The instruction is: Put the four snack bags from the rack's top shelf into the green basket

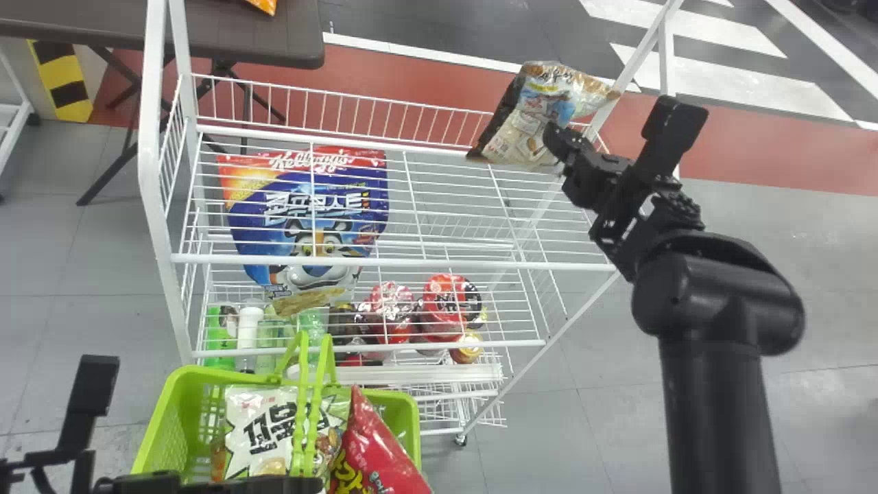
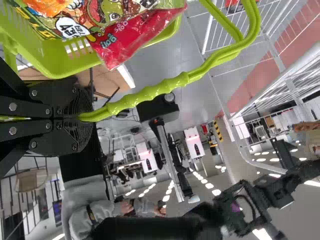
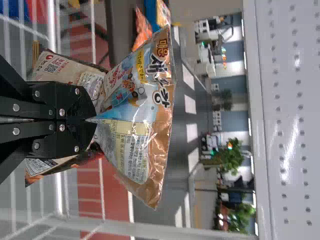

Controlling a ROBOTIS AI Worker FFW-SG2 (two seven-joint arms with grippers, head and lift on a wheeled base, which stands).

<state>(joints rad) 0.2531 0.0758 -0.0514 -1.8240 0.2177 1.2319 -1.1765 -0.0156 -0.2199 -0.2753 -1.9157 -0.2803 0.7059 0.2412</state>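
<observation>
Right claw holds a snack bag at the rack's top shelf; left claw grips the basket handle.

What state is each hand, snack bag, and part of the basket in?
Left hand: shut on basket handles
Right hand: shut on blue-and-brown bag
Blue-and-brown bag: pinched
Bag behind it: partly covered
Green basket: upright, holding bags
Basket handles: raised
White bag: in basket
Red bag: in basket
</observation>
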